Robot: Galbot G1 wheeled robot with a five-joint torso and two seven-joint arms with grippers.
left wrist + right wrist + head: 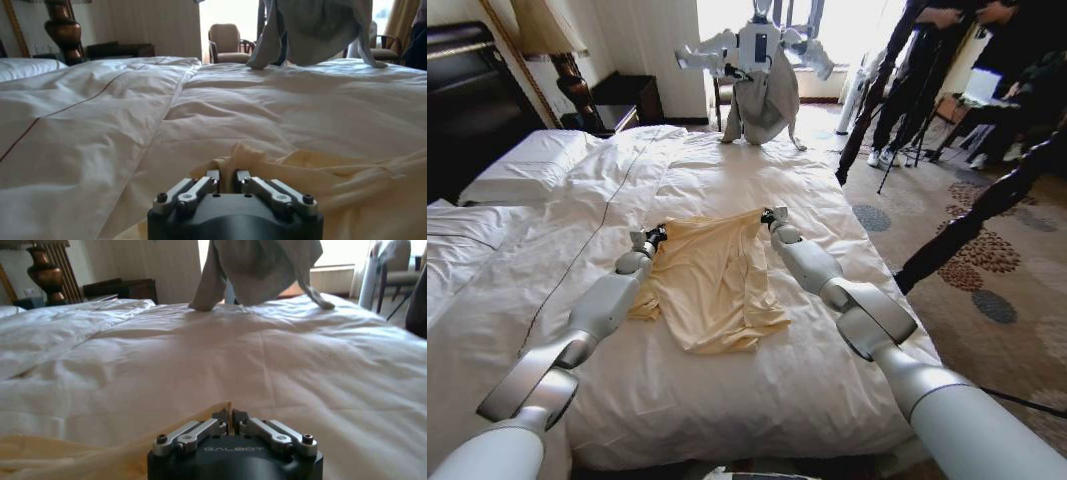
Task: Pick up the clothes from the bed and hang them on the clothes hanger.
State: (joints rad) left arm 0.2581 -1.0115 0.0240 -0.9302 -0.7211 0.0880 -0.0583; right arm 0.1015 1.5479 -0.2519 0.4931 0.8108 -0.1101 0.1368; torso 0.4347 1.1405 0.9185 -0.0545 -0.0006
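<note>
On the bed (757,385), near the middle of the white duvet, lies the yellow shirt (710,280), crumpled, its far edge held at both corners. Left pincer (656,236) is clamped on a bunched fold at one corner; right pincer (769,215) is pinched on a thin edge at the other. Judgement: the right hold looks shallow and could slip. Lift both arms together and level, keeping the far edge taut, so the cloth clears the duvet without dragging. A grey garment (765,100) hangs beyond the bed's far end.
</note>
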